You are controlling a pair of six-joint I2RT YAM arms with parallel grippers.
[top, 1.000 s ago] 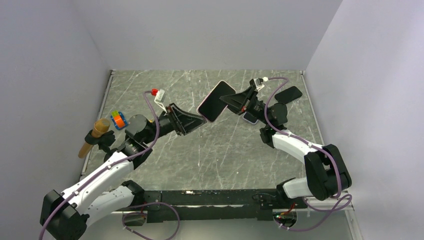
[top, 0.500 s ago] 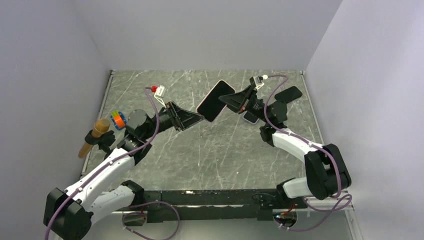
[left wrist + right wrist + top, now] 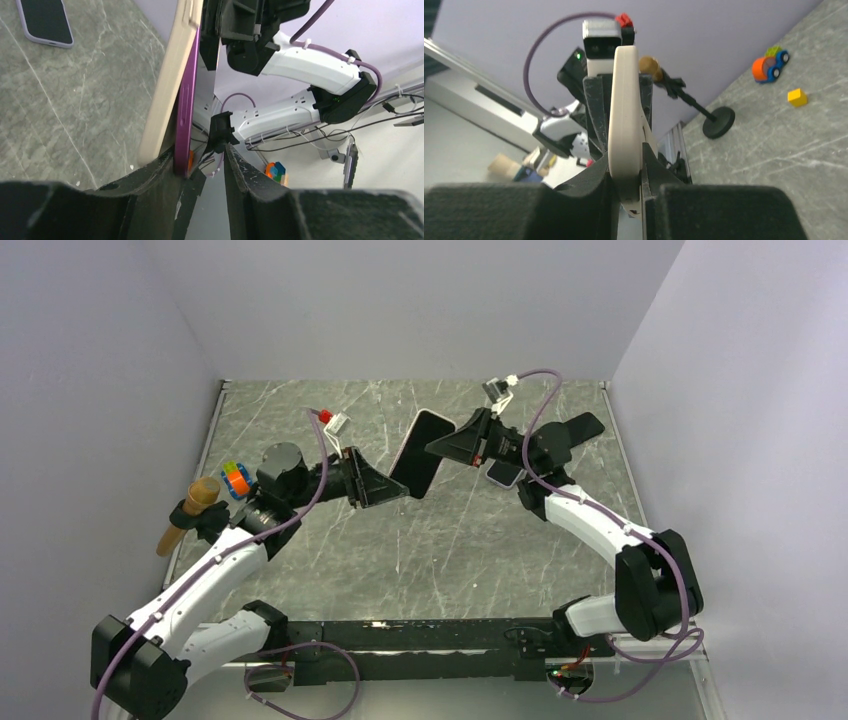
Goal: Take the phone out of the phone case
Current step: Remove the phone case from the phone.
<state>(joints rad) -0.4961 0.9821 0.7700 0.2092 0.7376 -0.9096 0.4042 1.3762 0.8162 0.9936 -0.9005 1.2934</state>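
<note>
Starting at the near edge: both arms reach in over the table (image 3: 450, 550) and meet above its middle.

Left gripper (image 3: 402, 490) comes in from the left. Jaws are part open and straddle the lower end of the phone (image 3: 417, 453). In the left wrist view one finger (image 3: 160, 170) touches that end. The other finger stands clear, with a visible gap between it and the phone. No clamp there.

Right gripper (image 3: 434, 447) comes in from the right and is closed tight on the upper end. In the right wrist view the cream phone case (image 3: 625, 115) is pinched edge-on between its fingers.

The phone is in mid-air between the two grippers, tilted steeply, dark screen facing the top camera. Its lower end is already out of the case. The left wrist view shows a purple edge standing clear of the cream shell at that end.

Left side of the table: mic-shaped prop (image 3: 195, 508) on a black stand, coloured toy car (image 3: 235, 480) just beside it, small yellow block (image 3: 794, 97) near the car.

Further back, right: second phone (image 3: 45, 20) lying flat, screen up, partly under the right arm.
</note>
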